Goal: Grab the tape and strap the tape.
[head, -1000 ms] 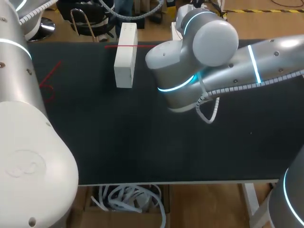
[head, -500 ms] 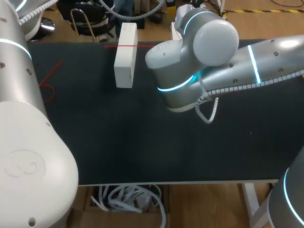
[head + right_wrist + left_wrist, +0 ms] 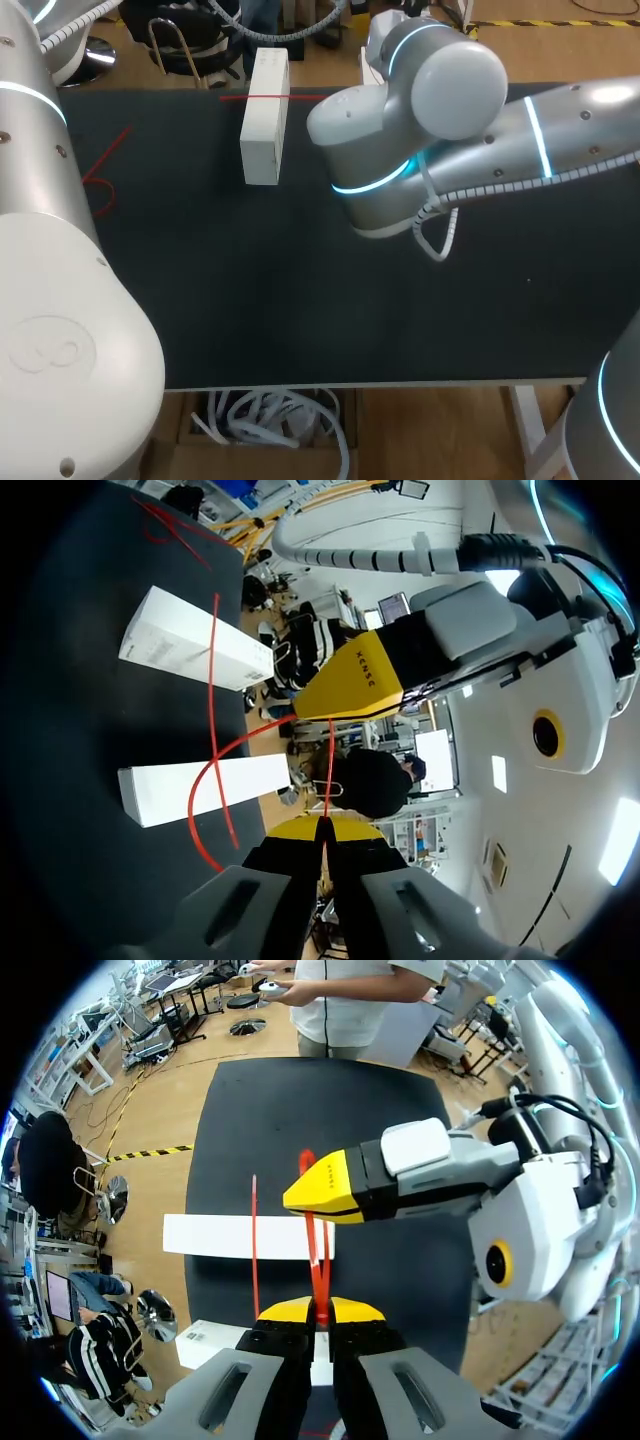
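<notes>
Little has changed: the right arm has only edged slightly farther from the box. Near the box, the left gripper points down and the right gripper sideways, each with jaws closed on the red tape. One strand crosses the box. I judge that strapping is under way and tension is being held.

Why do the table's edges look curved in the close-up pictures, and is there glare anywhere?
Left wrist view: the fisheye lens bows the table's edges; the tape shows no glare. Right wrist view: the same bowing of the table. Head view: the edges run straight, and a bright sheen sits on the right arm's metal forearm.
</notes>
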You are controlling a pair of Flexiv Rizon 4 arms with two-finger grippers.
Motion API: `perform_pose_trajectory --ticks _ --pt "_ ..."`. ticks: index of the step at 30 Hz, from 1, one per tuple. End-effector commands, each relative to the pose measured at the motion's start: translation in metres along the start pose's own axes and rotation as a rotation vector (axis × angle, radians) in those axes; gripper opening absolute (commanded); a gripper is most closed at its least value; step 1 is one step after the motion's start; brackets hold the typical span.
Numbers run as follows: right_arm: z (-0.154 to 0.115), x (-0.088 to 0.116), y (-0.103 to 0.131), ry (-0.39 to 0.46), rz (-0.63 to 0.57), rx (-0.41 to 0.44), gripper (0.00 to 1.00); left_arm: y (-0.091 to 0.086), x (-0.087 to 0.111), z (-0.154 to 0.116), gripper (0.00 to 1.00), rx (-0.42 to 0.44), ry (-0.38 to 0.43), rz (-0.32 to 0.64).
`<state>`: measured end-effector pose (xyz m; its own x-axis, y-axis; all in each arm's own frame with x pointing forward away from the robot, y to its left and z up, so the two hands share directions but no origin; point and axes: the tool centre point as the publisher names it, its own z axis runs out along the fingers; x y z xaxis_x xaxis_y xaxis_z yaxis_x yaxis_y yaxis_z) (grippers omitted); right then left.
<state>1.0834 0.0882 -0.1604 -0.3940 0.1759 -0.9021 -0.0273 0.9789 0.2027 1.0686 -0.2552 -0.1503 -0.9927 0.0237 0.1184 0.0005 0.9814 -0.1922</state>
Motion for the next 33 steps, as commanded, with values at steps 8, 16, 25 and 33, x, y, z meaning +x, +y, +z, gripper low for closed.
perform_pose_trajectory --ticks 8,16,25,33 --pt "-0.007 -0.003 -0.001 0.011 -0.003 -0.027 0.0 -0.001 0.0 -0.001 0.0 -0.004 0.001 -0.001" --pt "-0.006 -0.002 0.004 0.016 -0.007 -0.047 0.0 -0.001 0.0 -0.001 0.0 -0.004 0.001 -0.001" --pt "-0.006 -0.001 0.013 0.02 -0.001 -0.07 0.0 -0.001 0.0 -0.001 0.0 -0.004 0.001 -0.001" --pt "-0.007 0.0 0.018 0.025 0.004 -0.085 0.0 -0.001 0.0 -0.001 0.0 -0.004 0.001 -0.001"
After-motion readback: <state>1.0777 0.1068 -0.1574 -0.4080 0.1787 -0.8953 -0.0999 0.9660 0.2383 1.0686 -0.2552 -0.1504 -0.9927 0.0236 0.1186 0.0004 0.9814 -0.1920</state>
